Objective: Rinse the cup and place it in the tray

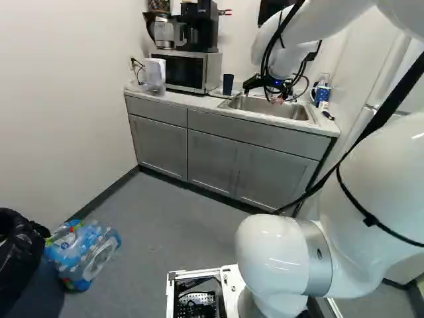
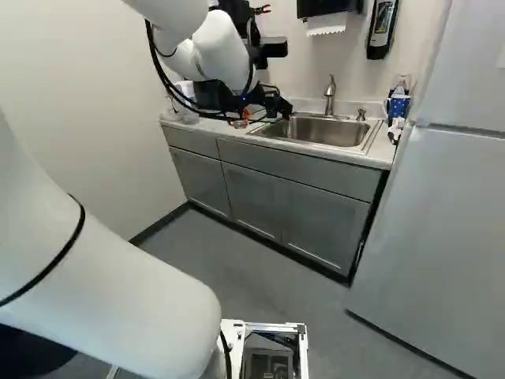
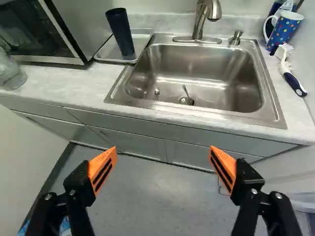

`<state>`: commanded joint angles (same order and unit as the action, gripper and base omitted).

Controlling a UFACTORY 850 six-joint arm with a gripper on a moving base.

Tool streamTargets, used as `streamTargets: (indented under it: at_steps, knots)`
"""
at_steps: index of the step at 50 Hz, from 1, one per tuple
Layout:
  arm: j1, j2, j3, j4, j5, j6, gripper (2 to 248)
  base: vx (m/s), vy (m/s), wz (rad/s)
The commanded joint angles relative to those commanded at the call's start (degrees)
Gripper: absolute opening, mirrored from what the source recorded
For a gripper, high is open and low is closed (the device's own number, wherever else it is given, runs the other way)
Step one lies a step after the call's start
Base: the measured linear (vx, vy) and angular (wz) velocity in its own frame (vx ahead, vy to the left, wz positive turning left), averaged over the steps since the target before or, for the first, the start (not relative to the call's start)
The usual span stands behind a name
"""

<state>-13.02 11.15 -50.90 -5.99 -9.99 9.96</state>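
In the left base view my gripper (image 1: 265, 91) hangs in front of the sink (image 1: 291, 110). The wrist view shows the gripper (image 3: 163, 150) open, its orange pads wide apart with nothing between them. Ahead of it lies the steel sink (image 3: 211, 105), with a spoon and another small utensil by the drain. A tall dark blue cup (image 3: 121, 33) stands on the flat tray (image 3: 104, 56) between sink and microwave. On the sink's other side is a dotted blue mug (image 3: 284, 32). Which way up the dark cup stands, I cannot tell.
A faucet (image 3: 205, 19) rises behind the sink. The microwave (image 1: 192, 70) carries a coffee maker; a clear pitcher (image 1: 154, 75) is beside it. A brush (image 3: 291, 73) lies by the mug. The fridge (image 2: 442, 237) stands at the right, bottled water (image 1: 83, 252) on the floor.
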Motion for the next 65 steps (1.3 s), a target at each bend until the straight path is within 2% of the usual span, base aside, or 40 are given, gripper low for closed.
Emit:
streamTargets:
  at_steps: [26, 65]
  knots:
    - [2.7, 1.0, 9.6, 1.3, 12.6, -2.1, 247, 0.0, 0.0, 0.0]
    - [8.0, 3.0, 28.0, 3.7, 36.6, -6.1, 247, 0.0, 0.0, 0.0]
